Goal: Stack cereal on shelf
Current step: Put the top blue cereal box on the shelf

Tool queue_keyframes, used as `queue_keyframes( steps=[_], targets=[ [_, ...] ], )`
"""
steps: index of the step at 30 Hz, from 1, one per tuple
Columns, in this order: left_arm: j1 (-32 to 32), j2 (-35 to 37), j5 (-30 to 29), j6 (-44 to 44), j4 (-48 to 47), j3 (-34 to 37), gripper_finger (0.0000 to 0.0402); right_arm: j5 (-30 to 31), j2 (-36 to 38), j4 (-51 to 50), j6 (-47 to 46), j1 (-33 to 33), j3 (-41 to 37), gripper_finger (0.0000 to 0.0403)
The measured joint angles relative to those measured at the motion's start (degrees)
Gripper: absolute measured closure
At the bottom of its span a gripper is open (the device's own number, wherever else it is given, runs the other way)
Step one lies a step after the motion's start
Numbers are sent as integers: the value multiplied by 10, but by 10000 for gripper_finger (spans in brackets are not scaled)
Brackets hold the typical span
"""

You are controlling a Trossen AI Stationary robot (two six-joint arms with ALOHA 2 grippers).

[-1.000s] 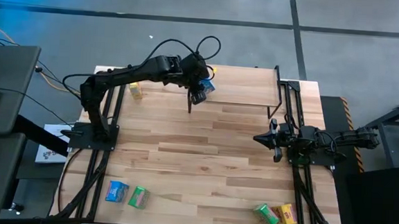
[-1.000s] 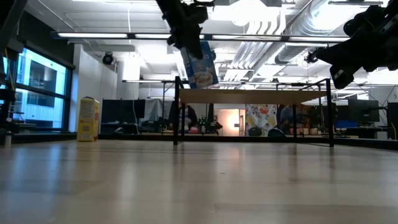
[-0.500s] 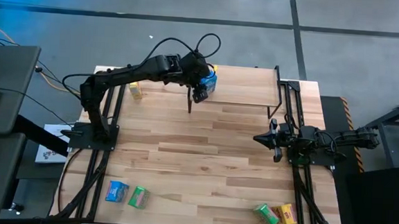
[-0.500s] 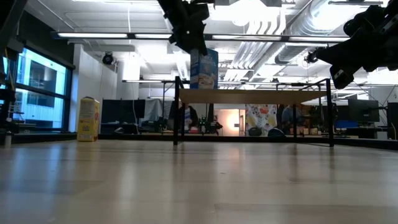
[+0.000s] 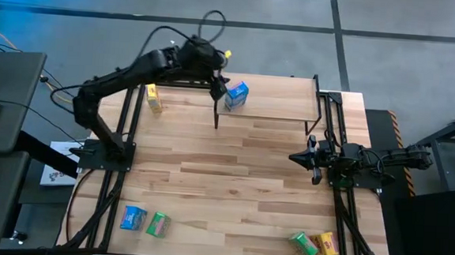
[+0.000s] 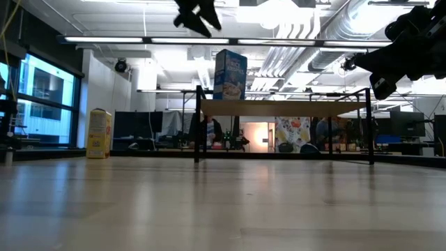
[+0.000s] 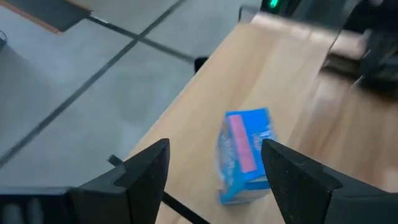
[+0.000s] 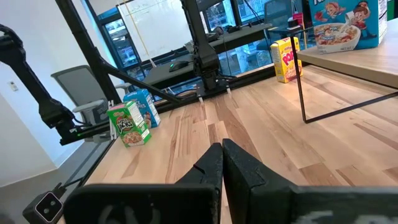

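Jaws of my left gripper [image 7: 214, 171] stand wide and empty, hanging above the blue box [image 7: 244, 155], which stands upright at the left end of the shelf [image 5: 273, 99]. I judge one box placed and five to go. Next I need another pick: the yellow box [image 5: 155, 99] on the surface [image 5: 232, 175] beside the shelf is nearest. My right gripper [image 5: 298, 158] waits with jaws closed at the right side. Farther off lie pairs of boxes [image 5: 144, 220] along the near edge.

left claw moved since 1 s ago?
Yes. The left claw has let go of the blue cereal box on the shelf and pulled back, open, past the shelf's left end.
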State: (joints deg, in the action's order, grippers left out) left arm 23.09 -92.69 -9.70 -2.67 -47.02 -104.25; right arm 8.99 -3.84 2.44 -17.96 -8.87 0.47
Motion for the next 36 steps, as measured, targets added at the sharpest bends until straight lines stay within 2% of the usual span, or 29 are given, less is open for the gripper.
queue_keyframes(
  steps=[3,6,9,14,16,19,26,36],
  targets=[
    [-6,33,21,-34,29,17,162,0,0,0,0,0,0,402],
    [-24,75,35,-63,93,73,190,0,0,0,0,0,0,402],
    [-51,120,37,-113,168,159,248,0,0,0,0,0,0,402],
    [-104,187,37,-253,348,335,378,0,0,0,0,0,0,402],
    [-125,192,37,-331,437,397,390,0,0,0,0,0,0,402],
    [-146,181,33,-421,519,452,394,0,0,0,0,0,0,402],
    [-158,101,-9,-481,540,453,401,0,0,0,0,0,0,402],
    [-108,50,-21,-454,479,402,401,-1,0,0,0,0,0,402]
  ],
)
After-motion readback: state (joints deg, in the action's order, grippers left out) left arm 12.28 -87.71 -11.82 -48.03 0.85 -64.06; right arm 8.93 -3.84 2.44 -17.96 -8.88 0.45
